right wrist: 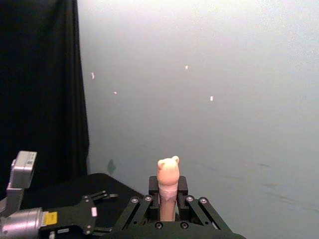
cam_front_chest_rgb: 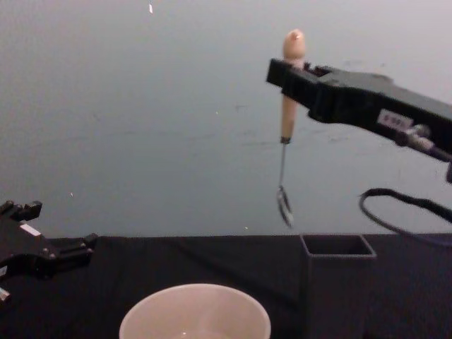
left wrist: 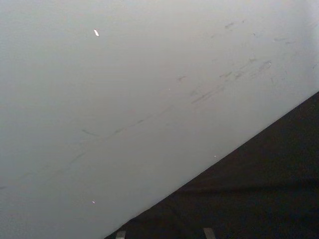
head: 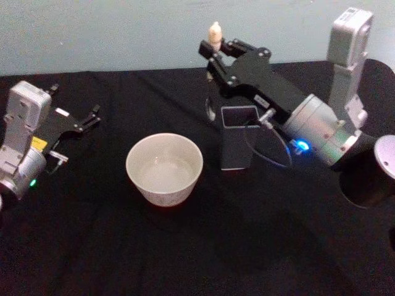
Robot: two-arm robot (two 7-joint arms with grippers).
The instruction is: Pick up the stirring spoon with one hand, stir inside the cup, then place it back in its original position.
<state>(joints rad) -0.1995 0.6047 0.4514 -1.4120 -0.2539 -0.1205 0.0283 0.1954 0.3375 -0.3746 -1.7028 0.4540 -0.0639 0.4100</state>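
The bench [head: 185, 259] is covered with a black cloth, and a plain pale grey wall [cam_front_chest_rgb: 141, 106] is seen behind it. The grey holder [head: 237, 139], a tall square box, is used here as the landmark.

The cup [head: 165, 168], wide and cream-white, is set on the bench just beside the holder, on the robot's left of it. Something clear like water seems to be in it, but this cannot be told for sure.

The right gripper [cam_front_chest_rgb: 288, 76] is held high above the holder and a little to the cup's side of it. It is clenched on the stirring spoon [cam_front_chest_rgb: 285, 127], grasping the beige handle just under the small bear head knob. The spoon is hung straight down, and its tiny bowl is kept in the air above the holder, touching nothing.

The left gripper [head: 92, 117] is parked well apart from the holder, past the cup, low by the bench. Its fingers look spread, with nothing held.

The pick-up seems to be done. The stirring in the cup is done too, and the spoon must now be put back in the holder.
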